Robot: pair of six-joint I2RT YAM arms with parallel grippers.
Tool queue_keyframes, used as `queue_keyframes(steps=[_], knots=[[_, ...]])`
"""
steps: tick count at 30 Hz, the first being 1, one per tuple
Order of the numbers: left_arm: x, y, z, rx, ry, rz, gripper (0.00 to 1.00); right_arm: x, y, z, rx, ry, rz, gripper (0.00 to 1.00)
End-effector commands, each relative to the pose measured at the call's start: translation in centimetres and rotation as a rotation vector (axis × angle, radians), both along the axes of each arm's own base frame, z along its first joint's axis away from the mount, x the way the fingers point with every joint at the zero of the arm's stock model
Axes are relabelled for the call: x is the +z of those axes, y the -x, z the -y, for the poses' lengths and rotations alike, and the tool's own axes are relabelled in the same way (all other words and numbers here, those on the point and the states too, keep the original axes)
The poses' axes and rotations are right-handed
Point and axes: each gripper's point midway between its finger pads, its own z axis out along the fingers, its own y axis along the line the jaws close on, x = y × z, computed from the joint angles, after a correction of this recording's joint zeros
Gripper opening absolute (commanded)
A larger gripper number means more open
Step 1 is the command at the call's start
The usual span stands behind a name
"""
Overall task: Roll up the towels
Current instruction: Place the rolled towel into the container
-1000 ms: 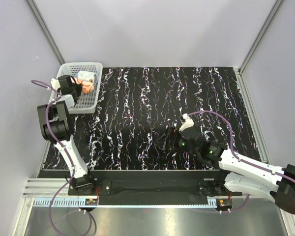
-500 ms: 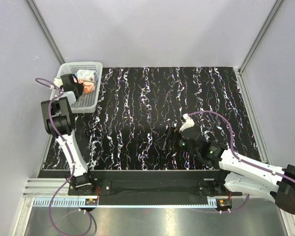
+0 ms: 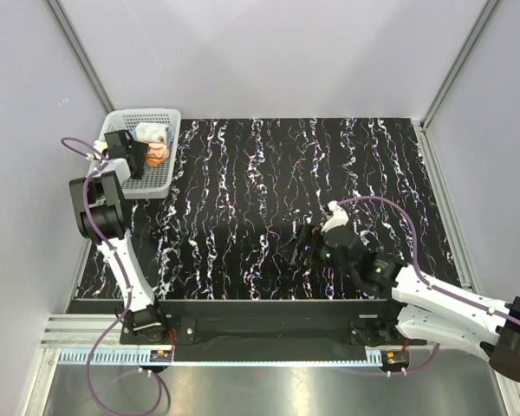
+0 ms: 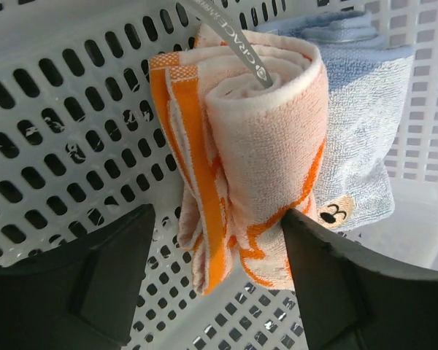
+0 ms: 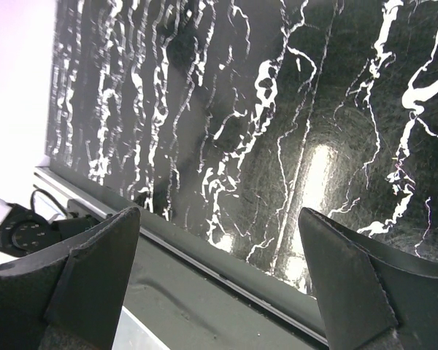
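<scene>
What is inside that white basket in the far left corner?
The basket holds two rolled towels lying side by side and touching: the orange-and-white towel and the light blue towel. They cover the basket floor beneath them, so anything underneath cannot be seen.

Basket [image 3: 160, 180] sits at the table's [image 3: 243, 173] far-L corner, just beside the L wall [image 3: 26, 173], so there's no way in from that side. L arm [image 3: 100, 212] hangs over the basket's near-L rim and blocks that approach too.

Inside the basket, the orange towel roll [image 4: 255, 146] stands btw the L gripper's [image 4: 219, 292] spread fingers. There's a gap on one side, and the other finger is about touching. Blue towel roll [image 4: 365, 124] presses vs the orange one and fills the corner, w/ the basket wall right behind it.

R of the basket it's open marbled tabletop. R arm [image 3: 390, 273] is well apart from the basket, w/ the R gripper [image 5: 219, 277] spread wide over the surface.
</scene>
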Motion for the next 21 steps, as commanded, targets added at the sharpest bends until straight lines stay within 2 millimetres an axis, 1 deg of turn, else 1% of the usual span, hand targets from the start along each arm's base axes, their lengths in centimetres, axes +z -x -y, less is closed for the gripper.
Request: queue_keyframes(steps=[1, 3, 4, 5, 11, 12, 13, 15, 16, 17, 18, 19, 20, 21], knots=[[3.2, 1.1, -0.3, -0.011, -0.032, -0.001, 0.79, 2.0, -0.4, 0.5, -0.034, -0.033, 0.044, 0.96], [3.6, 1.5, -0.4, -0.01, -0.028, 0.0, 0.8, 2.1, -0.2, 0.8, -0.038, -0.035, 0.048, 0.97], [4.4, 1.5, -0.4, -0.011, -0.033, 0.014, 0.85, 2.0, -0.2, 1.0, -0.04, -0.028, 0.047, 0.96], [4.6, 1.8, -0.4, -0.012, -0.034, 0.009, 0.89, 1.9, -0.2, 1.2, -0.043, -0.021, 0.046, 0.96], [7.5, 2.9, -0.7, -0.01, -0.064, 0.028, 0.92, 1.3, 0.2, 1.8, -0.053, 0.003, 0.024, 0.96], [8.0, 3.1, -0.8, -0.009, -0.072, 0.033, 0.93, 1.6, 0.1, 1.8, -0.055, -0.002, 0.026, 0.96], [9.0, 3.5, -0.7, -0.012, -0.076, 0.046, 0.93, 1.5, 0.2, 1.9, -0.054, 0.003, 0.024, 0.96], [10.1, 3.9, -0.5, -0.029, -0.088, 0.059, 0.94, 2.0, 0.2, 2.0, -0.051, 0.003, 0.035, 0.96], [11.8, 4.4, -0.4, -0.033, -0.103, 0.084, 0.95, 2.1, 0.3, 2.1, -0.048, 0.01, 0.037, 0.96], [11.9, 5.0, 0.0, -0.044, -0.105, 0.082, 0.95, 2.0, 0.2, 2.2, -0.05, 0.021, 0.035, 0.96], [12.4, 5.4, 0.0, -0.062, -0.127, 0.087, 0.96, 2.6, 0.1, 2.2, -0.049, 0.025, 0.047, 0.96], [14.4, 6.1, 0.2, -0.071, -0.15, 0.119, 0.96, 2.5, 0.1, 2.3, -0.046, 0.04, 0.045, 0.96], [13.9, 7.2, 0.5, -0.078, -0.159, 0.103, 0.96, 2.5, 0.1, 2.3, -0.041, 0.045, 0.044, 0.96], [14.3, 7.9, 0.7, -0.101, -0.186, 0.111, 0.96, 2.8, 0.0, 2.1, -0.034, 0.049, 0.052, 0.96]])
